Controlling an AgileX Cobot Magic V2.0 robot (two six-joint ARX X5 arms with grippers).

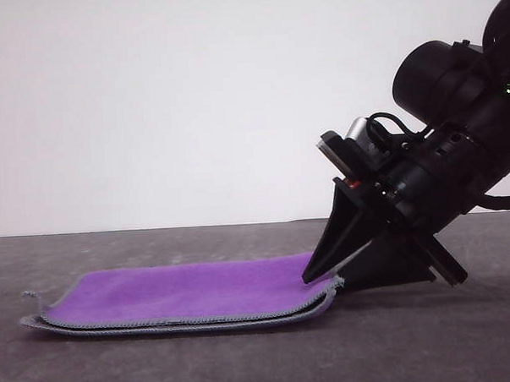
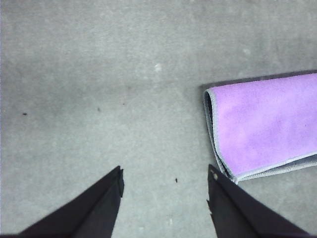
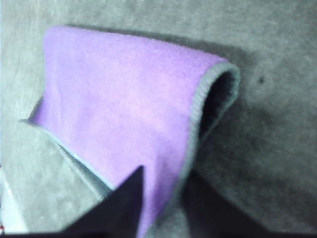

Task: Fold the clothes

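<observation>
i am seeing the left gripper (image 2: 164, 198) hanging over bare grey table (image 2: 99, 74), fingers spread wide and holding nothing. the cloth (image 1: 192, 293) is lying folded on the table, purple face up, its long axis running left to right in the front view. the left wrist view is showing its rounded fold, the front view the stacked grey edges. the right gripper (image 1: 326, 277) is pinching the cloth's right end, fingers nearly closed. i am reading no writing anywhere.

The cloth (image 1: 192, 291) is soft, matt purple fleece with grey stitched edging, on a rough, matt grey table (image 1: 431, 344).
</observation>
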